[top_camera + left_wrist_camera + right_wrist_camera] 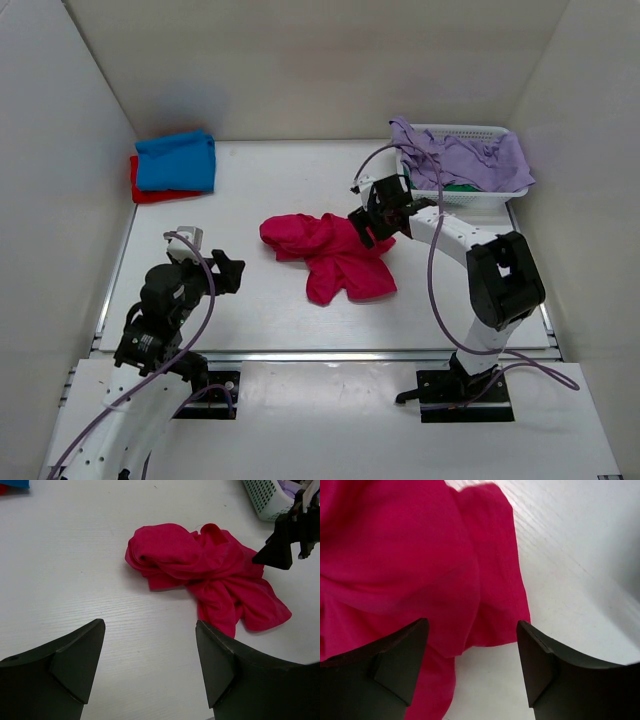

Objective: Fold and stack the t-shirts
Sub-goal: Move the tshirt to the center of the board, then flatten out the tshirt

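Right gripper (366, 228) hovers with its jaws apart over the right edge of the crimson-pink t-shirt (335, 255), grasping nothing. The left gripper (226, 272) is also released, well apart on the left. Two shirts look done: a folded blue t-shirt (177, 160) lies on a red t-shirt (150, 193) at the worktop's (250, 320) far-left corner. The crimson one lies mid-worktop as an unfolded, crumpled heap. Its long axis runs far-left to near-right, and its collar direction cannot be told. Lavender cloth (460, 155) waits in the basket (482, 198).
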